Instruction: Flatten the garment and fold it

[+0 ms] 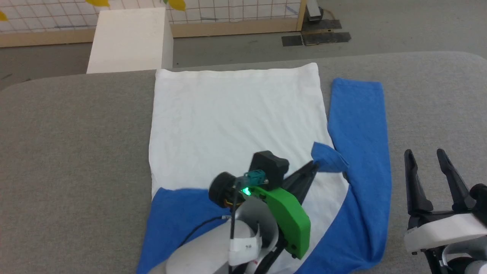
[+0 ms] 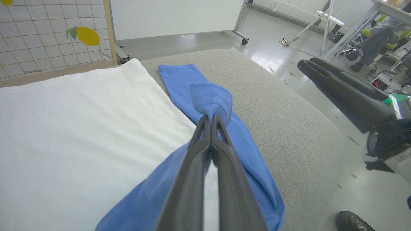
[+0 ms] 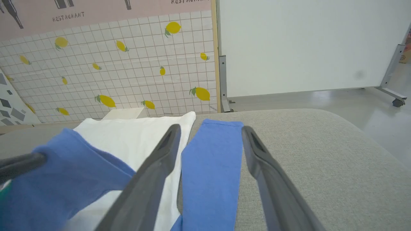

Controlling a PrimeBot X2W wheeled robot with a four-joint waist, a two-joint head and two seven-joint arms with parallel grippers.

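Closest to us, our left hand (image 2: 210, 119) is clamped on the cuff (image 2: 210, 98) of a blue sleeve, holding it above the cloth — fingers pressed together, fabric bunched over their tips. That sleeve runs from the near left corner across the near end of the garment (image 1: 232, 114), whose white body lies flat on the grey padded worktop (image 1: 76, 133), straight hem toward the far edge. The other sleeve (image 1: 359, 125) lies straight along the body's right side, just beside it. Our right hand (image 1: 425, 152) sits near the right edge, fingers spread, holding nothing. We reckon the step is laying the lifted sleeve across the body. To do it well, we'd keep the cuff low and taut so nothing twists, set it down inside the body's right edge — not over the other sleeve — and let go only once the cloth rests flat. Beyond the far edge stands a white box (image 1: 129, 38).
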